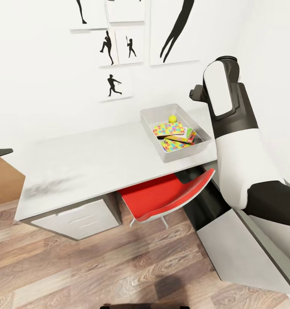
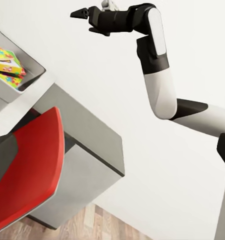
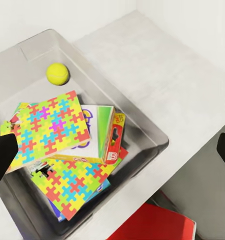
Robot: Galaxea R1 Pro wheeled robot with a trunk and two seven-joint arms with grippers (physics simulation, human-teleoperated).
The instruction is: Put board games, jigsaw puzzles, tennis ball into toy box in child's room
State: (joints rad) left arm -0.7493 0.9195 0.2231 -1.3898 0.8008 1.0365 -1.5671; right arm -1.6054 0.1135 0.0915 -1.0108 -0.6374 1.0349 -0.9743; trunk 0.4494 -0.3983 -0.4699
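Resting inside the toy box (image 3: 142, 135) at the right end of the table (image 1: 89, 159) are the tennis ball (image 3: 57, 73), both jigsaw puzzles (image 3: 50, 125) and, beneath them, the board games (image 3: 105, 132) stacked askew. Note that the box lies directly below the right gripper (image 2: 81, 13), long axis running away from you toward the wall. You see its fingers spread and empty. Left gripper state cannot be determined. Judge loading complete; lift the right arm straight up.
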